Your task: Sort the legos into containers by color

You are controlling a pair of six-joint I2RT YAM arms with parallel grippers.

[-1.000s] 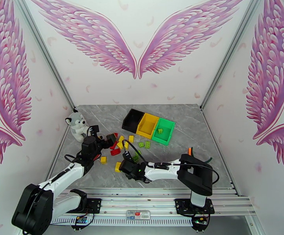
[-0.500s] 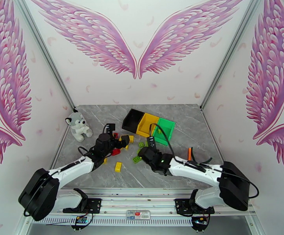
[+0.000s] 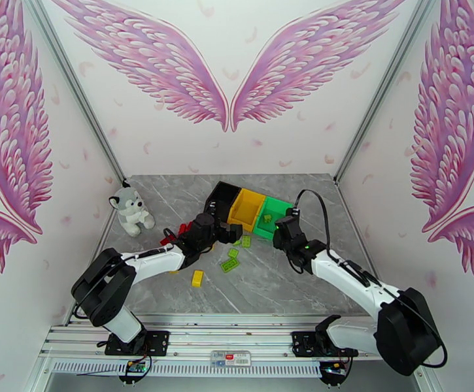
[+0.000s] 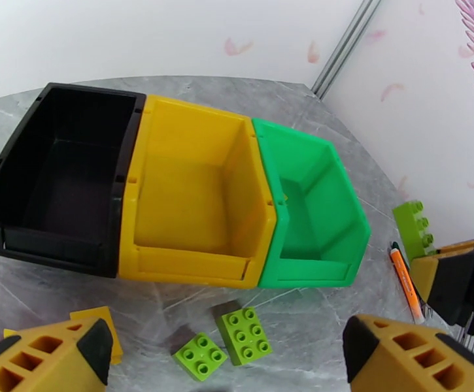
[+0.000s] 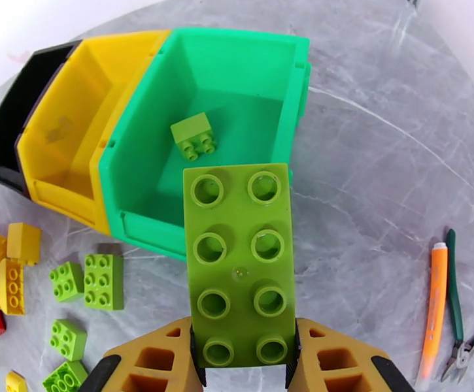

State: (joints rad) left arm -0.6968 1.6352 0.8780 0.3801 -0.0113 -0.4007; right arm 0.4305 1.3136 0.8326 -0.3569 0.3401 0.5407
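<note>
Delivery step: right gripper (image 5: 243, 364) pinches a long light-green brick (image 5: 240, 256) just short of the green bin (image 5: 138, 145) ahead (one small green brick (image 5: 194, 135) lies inside). Next it should probably advance over the bin and release. Meanwhile the left gripper (image 4: 227, 370) hangs spread, empty.

We see both arms reach away from the near side of the table towards the bins. The right arm (image 3: 354, 282) unfolds. A second ago it lay bent across the middle, with the right gripper (image 3: 284, 225) low beside the loose yellow brick (image 3: 197, 277). Now it stretches out, and the gripper hangs at the near rim of the green bin (image 3: 263, 231), the long green brick (image 5: 240, 262) clamped in its jaws. The left arm (image 3: 152, 259) swings rightwards too. The left gripper (image 3: 227, 231), jaws wide, leaves the plush toy (image 3: 131, 213) and sits just before the black bin (image 3: 222, 194) and the yellow bin (image 3: 246, 207).
</note>
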